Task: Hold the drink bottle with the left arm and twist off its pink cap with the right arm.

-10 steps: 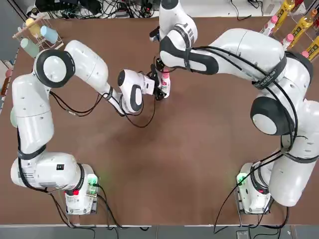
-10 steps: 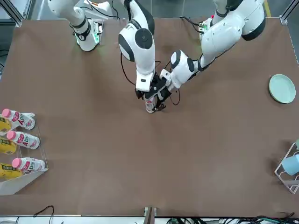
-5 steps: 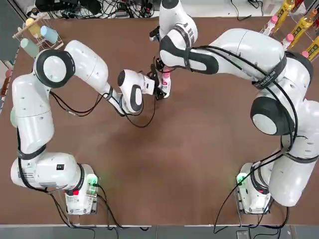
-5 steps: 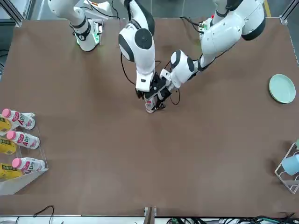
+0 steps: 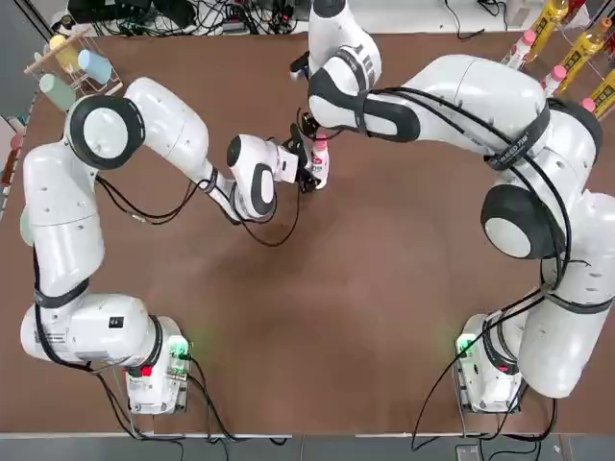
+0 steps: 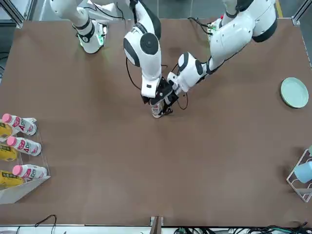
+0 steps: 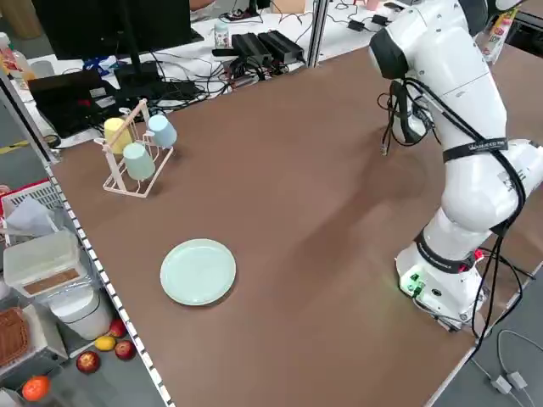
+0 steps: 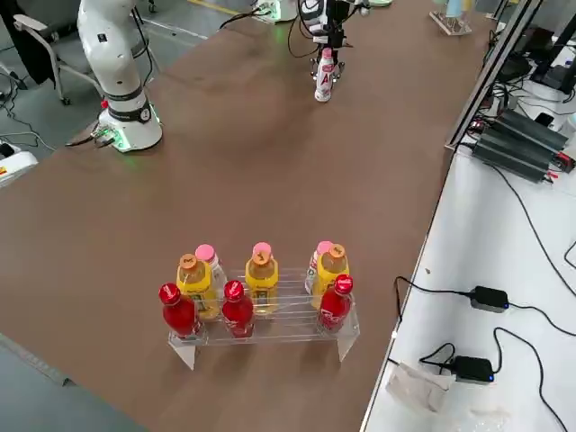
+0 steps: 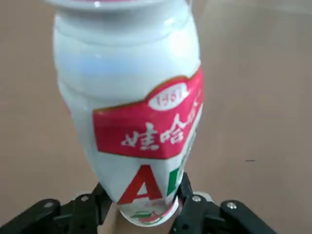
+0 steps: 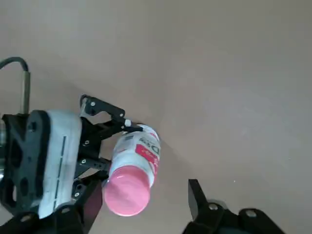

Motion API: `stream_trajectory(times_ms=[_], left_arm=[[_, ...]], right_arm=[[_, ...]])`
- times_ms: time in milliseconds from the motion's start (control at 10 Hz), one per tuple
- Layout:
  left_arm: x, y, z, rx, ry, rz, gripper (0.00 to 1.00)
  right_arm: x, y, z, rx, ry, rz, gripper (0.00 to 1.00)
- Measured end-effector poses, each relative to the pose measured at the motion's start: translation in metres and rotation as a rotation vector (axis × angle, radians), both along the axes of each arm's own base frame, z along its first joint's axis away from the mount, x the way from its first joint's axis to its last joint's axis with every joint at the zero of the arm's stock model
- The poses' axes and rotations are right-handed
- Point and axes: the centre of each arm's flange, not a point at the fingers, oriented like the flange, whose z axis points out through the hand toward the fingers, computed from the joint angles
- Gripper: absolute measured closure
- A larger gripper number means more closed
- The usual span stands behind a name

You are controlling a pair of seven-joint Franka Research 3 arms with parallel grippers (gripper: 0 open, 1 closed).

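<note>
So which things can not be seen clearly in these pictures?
- Pink cap: in the top view the right arm covers most of it; in the left wrist view the frame edge cuts it off.
- Drink bottle: hidden behind the left arm in the left side view.
- Right gripper: whether its fingers touch the cap is unclear in the right wrist view.

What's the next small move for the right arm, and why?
Probably ease the right pincer in until the pink cap sits centred between its fingers, then close. The left pincer is already shut low on the upright drink bottle, bracing it. The right pincer is open above with the cap off toward one finger, not yet gripped, so twisting now would do nothing.
</note>
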Motion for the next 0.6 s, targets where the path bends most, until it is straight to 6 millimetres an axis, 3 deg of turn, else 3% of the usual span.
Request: stream_trajectory(times_ms=[600], left_arm=[[-0.0001,0.0001,-0.0001,0.000,-0.001,0.000,0.43]], right_arm=[[-0.0025,-0.0007,-0.0056,-0.008,0.012,0.003,0.24]])
